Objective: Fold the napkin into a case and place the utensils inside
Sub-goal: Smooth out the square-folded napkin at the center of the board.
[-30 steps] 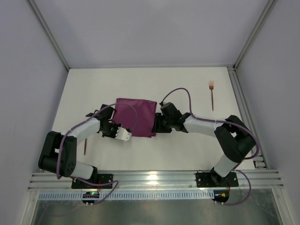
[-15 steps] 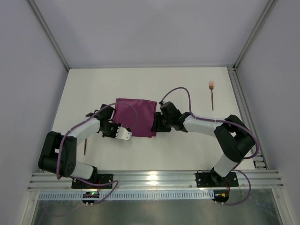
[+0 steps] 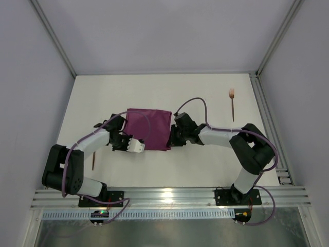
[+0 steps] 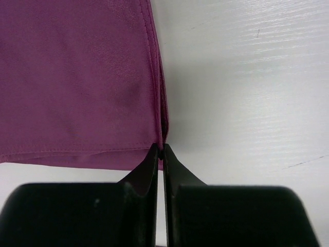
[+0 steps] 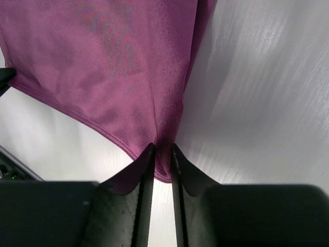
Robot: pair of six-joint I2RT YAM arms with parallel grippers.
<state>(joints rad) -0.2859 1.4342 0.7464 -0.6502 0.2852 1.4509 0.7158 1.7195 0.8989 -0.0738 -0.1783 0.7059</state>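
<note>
- At the near edge of the napkin [image 3: 149, 128], each gripper has only a corner between its jaws. The left gripper [image 4: 160, 150] has its jaws pressed together on a thin sliver of hem, which I judge could slip free on a pull.
- The right gripper [image 5: 162, 150] is closing on a fuller tuck of cloth, so uneven pulling may skew the fold or part the layers.
- The napkin lies flat and folded, spreading away from both pairs of jaws. The fork [image 3: 233, 105] sits well off to its right.

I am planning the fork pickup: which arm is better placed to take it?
Right, probably. The fork lies on the robot's right side, while the left pincer sits across the napkin from it. The left pinches a napkin corner and the right is closing on another, so the right pincer must open first.
</note>
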